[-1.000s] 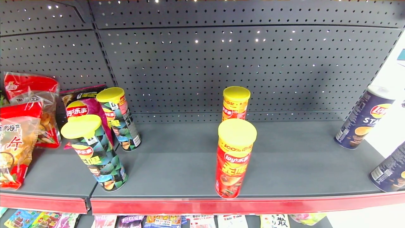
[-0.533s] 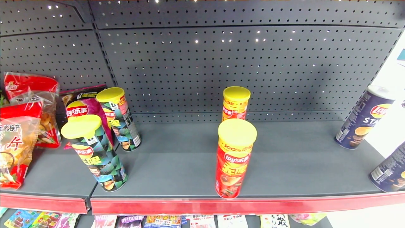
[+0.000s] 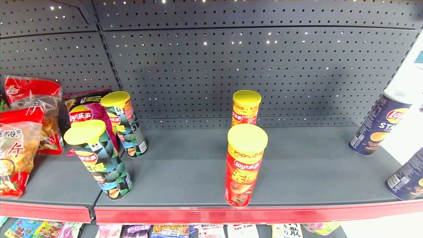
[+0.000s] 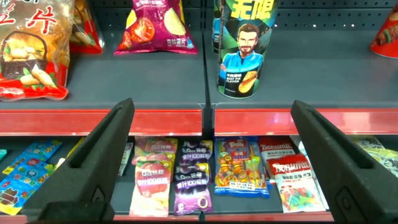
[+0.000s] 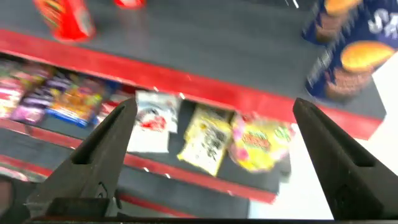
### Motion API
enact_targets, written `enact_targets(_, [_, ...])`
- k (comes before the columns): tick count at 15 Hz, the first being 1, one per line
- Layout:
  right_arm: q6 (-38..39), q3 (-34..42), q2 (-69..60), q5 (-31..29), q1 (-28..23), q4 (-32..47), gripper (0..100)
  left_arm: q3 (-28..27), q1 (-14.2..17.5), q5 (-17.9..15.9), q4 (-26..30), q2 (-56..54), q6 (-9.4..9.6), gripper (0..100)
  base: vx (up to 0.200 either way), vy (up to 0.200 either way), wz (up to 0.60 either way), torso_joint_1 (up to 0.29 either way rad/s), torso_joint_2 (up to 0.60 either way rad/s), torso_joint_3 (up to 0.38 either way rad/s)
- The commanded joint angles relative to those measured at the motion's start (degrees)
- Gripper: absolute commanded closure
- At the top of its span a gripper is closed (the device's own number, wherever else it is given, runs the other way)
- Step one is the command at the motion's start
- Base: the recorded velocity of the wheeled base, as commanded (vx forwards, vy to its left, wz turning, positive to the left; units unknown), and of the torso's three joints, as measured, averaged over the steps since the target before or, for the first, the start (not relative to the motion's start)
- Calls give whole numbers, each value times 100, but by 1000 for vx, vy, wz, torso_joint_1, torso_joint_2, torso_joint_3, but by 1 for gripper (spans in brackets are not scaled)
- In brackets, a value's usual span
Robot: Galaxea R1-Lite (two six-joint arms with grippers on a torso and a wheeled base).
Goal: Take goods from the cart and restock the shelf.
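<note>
Status: both hands are empty. The left hand (image 4: 212, 107) has its fingers spread wide with nothing between them. It sits in front of the shelf's red lip (image 4: 155, 121), with the front teal can (image 4: 244, 53) at its 12 o'clock. The right hand (image 5: 214, 104) is spread the same way with nothing held, facing the lip near the front navy can (image 5: 348, 68).

Shelf (image 3: 297, 165) stock, head view, clock positions from frame centre:
- 6 o'clock: front red can (image 3: 246, 165), upright near the lip. The rear red can (image 3: 246, 107) is straight behind it, by the pegboard.
- 9 o'clock: teal pair. The rear teal can (image 3: 124, 124) stands beside the purple chip bag (image 3: 87, 115), and the snack bags (image 3: 19, 138) are further out.
- 3 o'clock: navy pair, with the rear navy can (image 3: 380, 122) near the shelf end.

My read: we're between placements, so a reach in over the shelf is next. That means moving the open, empty right hand toward the front red can. There are bare stretches on either side of the red column, so either works as a drop spot. The cans are tall and likely tippy, so set down vertical and keep clear of neighbours.
</note>
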Motion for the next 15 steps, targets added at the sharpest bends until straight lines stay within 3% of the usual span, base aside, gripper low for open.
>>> enact_targets(1, [291,-531,2310,357,398,-1238,0,1,1,0,0,5,-4,0,0,0,0,0,0,0])
enact_targets(3, [537,-513,3796,647,529,-2724,0,1,1,-9,0,5,-4,0,0,0,0,0,0,0])
enact_targets(4, [625,-531,5114,972,547,-4086,0,1,1,0,0,5,-4,0,0,0,0,0,0,0])
enact_targets(5, [616,-583,5721,1367,547,-4552,0,1,1,0,0,5,-4,0,0,0,0,0,0,0])
enact_targets(7, [573,-698,6450,2343,529,-4727,0,1,1,0,0,5,-4,0,0,0,0,0,0,0])
enact_targets(11, [221,-662,7118,3275,389,-4807,0,1,1,0,0,5,-4,0,0,0,0,0,0,0])
enact_targets(15, [-421,-680,8085,4224,108,-6116,0,1,1,0,0,5,-4,0,0,0,0,0,0,0])
